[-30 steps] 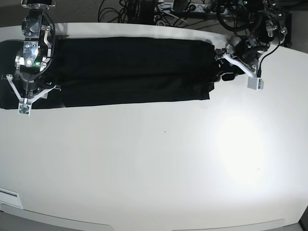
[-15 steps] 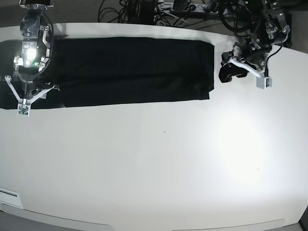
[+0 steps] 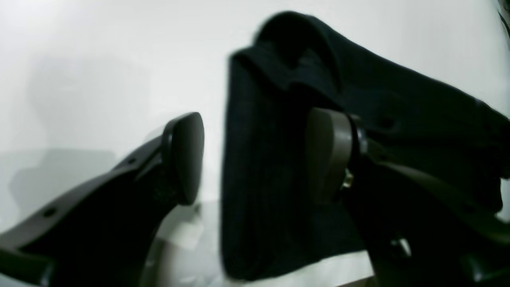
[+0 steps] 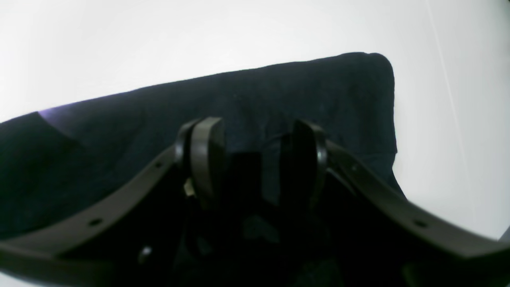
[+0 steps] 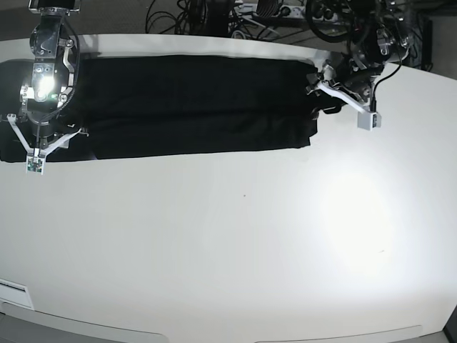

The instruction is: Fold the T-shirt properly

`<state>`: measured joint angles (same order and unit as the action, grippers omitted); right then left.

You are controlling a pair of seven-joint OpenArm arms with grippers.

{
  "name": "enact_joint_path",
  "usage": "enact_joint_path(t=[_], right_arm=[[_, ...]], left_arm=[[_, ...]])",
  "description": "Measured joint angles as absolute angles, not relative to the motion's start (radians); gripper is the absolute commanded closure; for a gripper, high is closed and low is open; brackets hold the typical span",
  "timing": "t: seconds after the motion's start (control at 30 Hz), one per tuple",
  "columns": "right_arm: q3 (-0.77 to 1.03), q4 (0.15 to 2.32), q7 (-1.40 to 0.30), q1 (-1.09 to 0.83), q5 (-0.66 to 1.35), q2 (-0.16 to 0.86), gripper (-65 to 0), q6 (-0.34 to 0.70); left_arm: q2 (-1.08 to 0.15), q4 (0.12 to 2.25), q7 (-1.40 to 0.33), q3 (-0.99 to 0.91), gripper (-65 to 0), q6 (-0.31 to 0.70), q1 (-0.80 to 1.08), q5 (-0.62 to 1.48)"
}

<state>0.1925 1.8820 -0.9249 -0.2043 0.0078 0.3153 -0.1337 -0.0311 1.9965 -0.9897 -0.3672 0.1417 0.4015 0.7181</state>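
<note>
The T-shirt (image 5: pixel 193 103) lies as a long black strip along the far side of the white table (image 5: pixel 228 250), plain side up. At its right end, my left gripper (image 5: pixel 318 89) stands open. In the left wrist view the shirt's edge (image 3: pixel 255 179) rises between the two fingers (image 3: pixel 187 159), touching neither pad that I can see. My right gripper (image 5: pixel 44 128) rests over the shirt's left end. In the right wrist view its fingers (image 4: pixel 207 155) stand apart on the dark cloth (image 4: pixel 279 91).
Cables and gear (image 5: pixel 235 14) crowd the floor beyond the table's far edge. A white label (image 5: pixel 14 293) sits at the front left corner. A bright patch of glare (image 5: pixel 350 221) lies on the right half of the table.
The left gripper pulled back to the right off the shirt's edge, then came in again and now straddles that edge. The right arm and the shirt have stayed put.
</note>
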Motion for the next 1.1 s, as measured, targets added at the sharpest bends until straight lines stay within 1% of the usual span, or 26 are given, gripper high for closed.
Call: enact_joint_path(t=[0.3,0.37,0.4,0.43,0.47,0.5,0.53,0.6,0.7,0.87,0.93,1.0,1.03,1.07,1.1], right_arm=[[0.192,1.882,-0.925,-0.204,0.007,0.315,-30.4,-0.134],[0.192,1.882,-0.925,-0.204,0.007,0.316,-30.4,-0.134],[0.192,1.882,-0.925,-0.204,0.007,0.315,-30.4,-0.134],[0.192,1.882,-0.925,-0.204,0.007,0.315,-30.4,-0.134],[0.192,1.882,-0.925,-0.204,0.007,0.315,-30.4,-0.134],[0.192,1.882,-0.925,-0.204,0.007,0.315,-30.4,-0.134],[0.192,1.882,-0.925,-0.204,0.007,0.315,-30.4,-0.134],[0.192,1.882,-0.925,-0.204,0.007,0.315,-30.4,-0.133],[0.192,1.882,-0.925,-0.202,0.008,0.315,-30.4,-0.132],[0.192,1.882,-0.925,-0.185,0.007,0.316,-29.5,-0.088],[0.192,1.885,-0.908,-0.171,0.011,0.315,-24.9,-0.018],[0.192,1.92,-0.904,-0.165,0.058,0.316,-17.3,0.017],[0.192,1.943,-0.895,-0.163,0.08,0.316,-11.1,0.031],[0.192,1.965,-0.886,-0.162,0.109,0.319,-3.0,0.063],[0.192,1.983,-0.874,-0.163,0.146,0.322,0.0,0.106]], left_arm=[[0.005,1.996,-0.984,-0.281,-40.7,0.142,0.402,0.716],[0.005,1.996,-0.983,-0.28,-39.7,0.143,0.402,0.717],[0.005,1.996,-0.984,-0.28,-37.1,0.143,0.402,0.717],[0.005,1.996,-0.984,-0.281,-31.0,0.143,0.401,0.712],[0.004,1.995,-0.987,-0.281,-21.8,0.142,0.401,0.706],[0.004,1.993,-0.987,-0.281,-9.9,0.138,0.402,0.7],[0.004,1.993,-0.987,-0.281,0.0,0.136,0.402,0.698],[0.005,1.993,-0.986,-0.281,0.0,0.135,0.395,0.699],[0.002,1.992,-0.983,-0.282,0.0,0.17,0.366,0.699],[0.0,1.991,-0.986,-0.326,0.0,0.191,0.304,0.7],[-0.001,1.991,-0.983,-0.352,0.0,0.205,0.279,0.687],[-0.023,1.991,-0.976,-0.367,0.0,0.21,0.266,0.668],[-0.037,1.991,-0.976,-0.374,0.0,0.21,0.267,0.67],[-0.052,1.991,-0.976,-0.38,0.0,0.21,0.269,0.668],[-0.067,1.991,-0.976,-0.384,0.0,0.21,0.27,0.669]])
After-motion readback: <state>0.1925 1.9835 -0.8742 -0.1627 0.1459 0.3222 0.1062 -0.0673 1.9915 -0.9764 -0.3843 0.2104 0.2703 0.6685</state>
